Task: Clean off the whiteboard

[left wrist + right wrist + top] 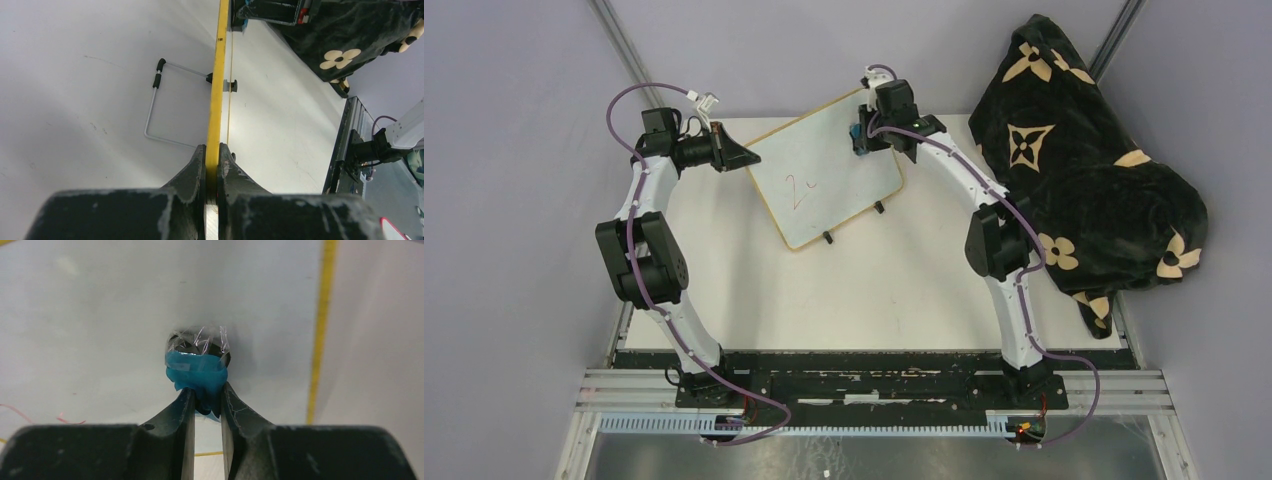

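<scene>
**1. State**
- Whiteboard (824,150): lies skewed at far-centre of table (874,290).
- Left gripper (212,162): clamped on the board's yellow-wood frame (216,60), jaws pinching the edge, no gap seen.
- Right gripper (207,392): closed on a blue eraser pad (196,367) with a dark face and clear film over it. Pad sits at the board's far-right area, over the white surface.

**2. Step in hand: wipe (judged)**
- Red writing (802,190) sits mid-board, well apart from the pad, toward the near-left. Not yet erased.
- Hold the L clamp firm so the board does not slide or pivot under wipe load.
- Bring the pad flat onto the surface, then sweep toward the writing w/ overlapping passes.
- Use moderate downforce only. The board looks propped on a wire stand (150,107), so hard pressure may rock it.
- Stop strokes short of the frame and the L jaws.
- The film on the pad face may smear rather than lift ink. Check the result after the 1st pass.

**3. Not determinable**
- Pad-to-board contact: touching or just above, cannot tell.
- L wrist view shows the board edge-on only; its face and the writing are not visible there.
- R wrist view cuts off most of the writing; only stroke ends show at lower left.
- The dark floral blanket (1074,170) covers the table's right side; anything under it is hidden.
</scene>
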Motion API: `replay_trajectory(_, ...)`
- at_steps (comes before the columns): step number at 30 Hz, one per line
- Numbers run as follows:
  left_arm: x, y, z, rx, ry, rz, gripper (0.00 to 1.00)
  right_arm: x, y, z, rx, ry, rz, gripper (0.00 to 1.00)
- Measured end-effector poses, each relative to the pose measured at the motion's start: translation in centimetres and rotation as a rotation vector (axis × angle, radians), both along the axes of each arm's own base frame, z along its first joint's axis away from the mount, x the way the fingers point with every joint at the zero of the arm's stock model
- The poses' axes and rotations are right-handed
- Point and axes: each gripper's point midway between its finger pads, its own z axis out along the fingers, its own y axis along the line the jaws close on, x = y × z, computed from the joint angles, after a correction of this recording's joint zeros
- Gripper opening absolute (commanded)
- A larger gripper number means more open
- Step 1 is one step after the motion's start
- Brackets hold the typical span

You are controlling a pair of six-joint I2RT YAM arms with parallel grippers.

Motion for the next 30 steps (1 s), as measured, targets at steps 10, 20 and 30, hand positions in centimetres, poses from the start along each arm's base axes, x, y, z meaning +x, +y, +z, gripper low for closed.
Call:
replay_trajectory(10, -0.1, 0.0, 0.0, -0.001, 0.007, 0.0, 0.03, 2.0, -3.9, -0.7, -0.045, -0.011, -0.097, 0.01)
replay_trajectory(20, -0.2, 0.0, -0.1, -0.002, 0.012, 0.0, 0.03, 1.5, -3.5, -0.5, -0.02, -0.029, -0.093, 0.01)
replay_trajectory(30, -0.2, 0.1, -0.1, -0.003, 0.017, 0.002, 0.03, -2.6, 2.5, -0.6, -0.027, -0.021, 0.018, 0.01)
